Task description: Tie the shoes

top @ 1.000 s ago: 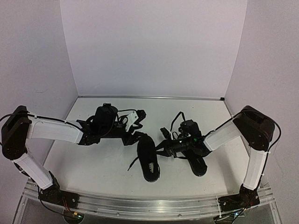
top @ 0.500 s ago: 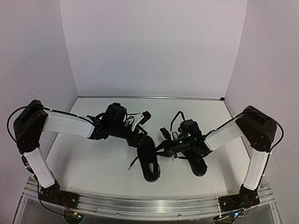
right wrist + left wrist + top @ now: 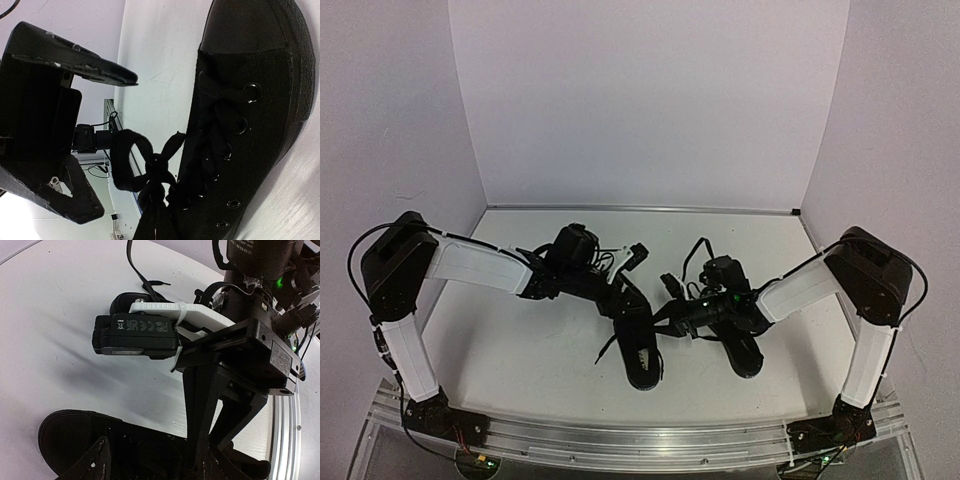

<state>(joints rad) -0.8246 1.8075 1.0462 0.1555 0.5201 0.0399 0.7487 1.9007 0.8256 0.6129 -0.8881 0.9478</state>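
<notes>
Both shoes (image 3: 640, 358) are all black, with black laces (image 3: 159, 165). The desk (image 3: 520, 350) is plain white. The arms (image 3: 480, 268) are white and black. A tiny light (image 3: 281, 280) glows green.

Even bright light, soft shadows; wrist views distorted, near parts blurred.

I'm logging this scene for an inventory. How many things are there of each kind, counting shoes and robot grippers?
Black shoes: 2 (left shoe, right shoe)
Robot grippers: 2 (left gripper, right gripper)
Total: 4
</notes>
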